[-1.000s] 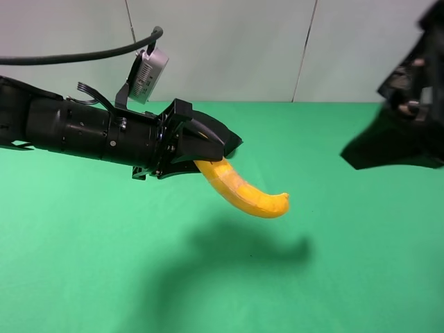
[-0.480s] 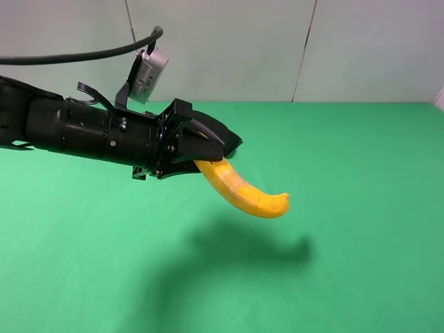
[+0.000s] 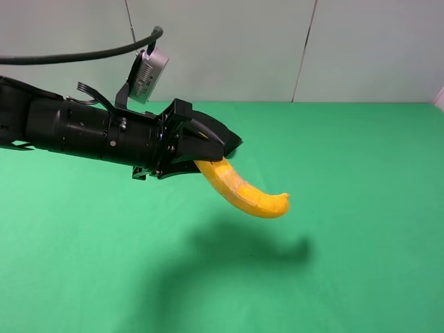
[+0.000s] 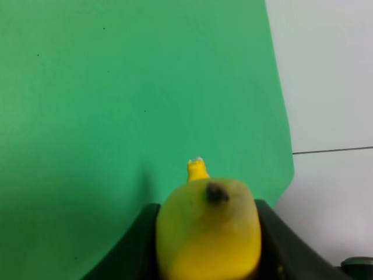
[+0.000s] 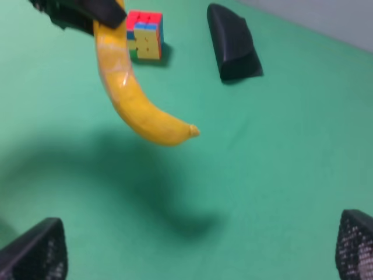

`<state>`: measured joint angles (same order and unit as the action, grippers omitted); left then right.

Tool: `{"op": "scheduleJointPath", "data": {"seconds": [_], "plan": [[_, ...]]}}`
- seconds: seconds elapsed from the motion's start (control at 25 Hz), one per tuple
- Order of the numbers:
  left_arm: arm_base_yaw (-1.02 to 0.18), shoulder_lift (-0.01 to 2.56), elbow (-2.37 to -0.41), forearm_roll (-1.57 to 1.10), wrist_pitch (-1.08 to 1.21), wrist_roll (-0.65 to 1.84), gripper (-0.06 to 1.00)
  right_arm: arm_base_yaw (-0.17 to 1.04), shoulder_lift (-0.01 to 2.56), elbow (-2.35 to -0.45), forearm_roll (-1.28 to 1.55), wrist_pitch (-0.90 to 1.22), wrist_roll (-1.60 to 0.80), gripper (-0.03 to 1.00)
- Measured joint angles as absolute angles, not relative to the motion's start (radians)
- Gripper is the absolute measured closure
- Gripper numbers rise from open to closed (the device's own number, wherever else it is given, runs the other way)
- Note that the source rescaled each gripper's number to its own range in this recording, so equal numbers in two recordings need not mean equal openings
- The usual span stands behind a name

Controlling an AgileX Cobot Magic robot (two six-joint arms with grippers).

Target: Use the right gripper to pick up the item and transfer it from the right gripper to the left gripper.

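The yellow banana (image 3: 246, 194) hangs in the air above the green table, one end clamped in my left gripper (image 3: 216, 149), which is shut on it. The free end curves down to the right. In the left wrist view the banana (image 4: 207, 227) sits between the two black fingers (image 4: 131, 251). The right wrist view shows the banana (image 5: 131, 99) from a distance, held by the left gripper (image 5: 76, 11). My right gripper (image 5: 195, 251) is open and empty, its fingertips (image 5: 35, 251) far apart, well away from the banana. It is out of the exterior high view.
A multicoloured puzzle cube (image 5: 145, 35) and a long black case (image 5: 233, 44) lie on the green table (image 3: 361, 263), behind the banana in the right wrist view. A pale wall (image 3: 277, 48) stands behind the table.
The right arm, seen at the right edge one second ago, has withdrawn out of the exterior high view. The left gripper and banana have not moved.
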<state>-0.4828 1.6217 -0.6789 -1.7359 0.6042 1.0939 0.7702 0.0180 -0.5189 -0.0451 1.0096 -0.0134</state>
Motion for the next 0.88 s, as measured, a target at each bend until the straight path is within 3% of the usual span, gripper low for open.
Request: {"op": "scheduleJointPath", "data": {"seconds": [0.68, 0.88], "plan": [[-0.483, 1.622, -0.679, -1.736, 0.602, 1.094, 0.94, 0.765, -0.005, -0.488, -0.044, 1.011, -0.006, -0.03], [-0.483, 1.622, -0.679, -1.736, 0.596, 1.094, 0.94, 0.648, -0.005, -0.488, -0.043, 1.011, -0.006, -0.03]]}}
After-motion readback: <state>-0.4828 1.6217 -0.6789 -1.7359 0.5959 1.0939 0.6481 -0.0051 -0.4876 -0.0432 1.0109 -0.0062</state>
